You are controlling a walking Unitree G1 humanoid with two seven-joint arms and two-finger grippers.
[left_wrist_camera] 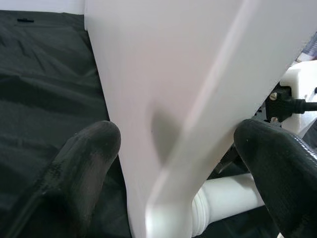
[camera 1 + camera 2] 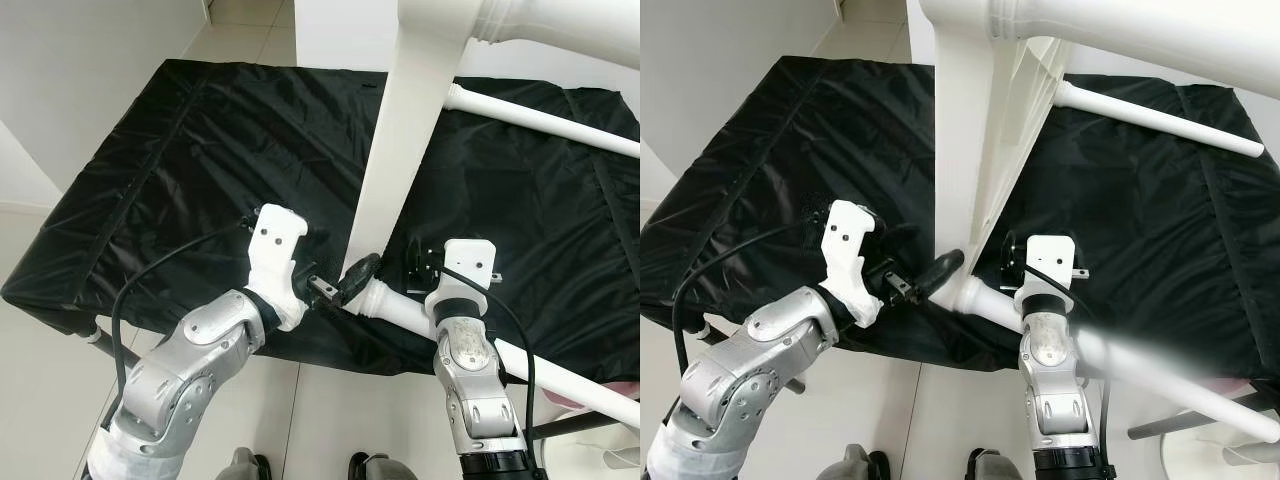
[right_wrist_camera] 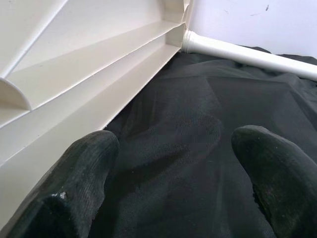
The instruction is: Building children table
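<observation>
The white plastic tabletop (image 2: 405, 150) stands on edge on the black cloth (image 2: 200, 170), ribbed underside (image 3: 74, 69) facing 3 o'clock. White tubular legs are fitted: one (image 2: 545, 120) at 1 o'clock, one (image 2: 420, 318) at 5 o'clock (socketed at the lower corner).

Both pincers (image 2: 345, 285) (image 3: 173, 163) forward, fingers apart

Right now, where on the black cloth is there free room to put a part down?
The black cloth is bare left of the upright white tabletop. It is crowded at the near edge, around the left gripper and right gripper.
</observation>
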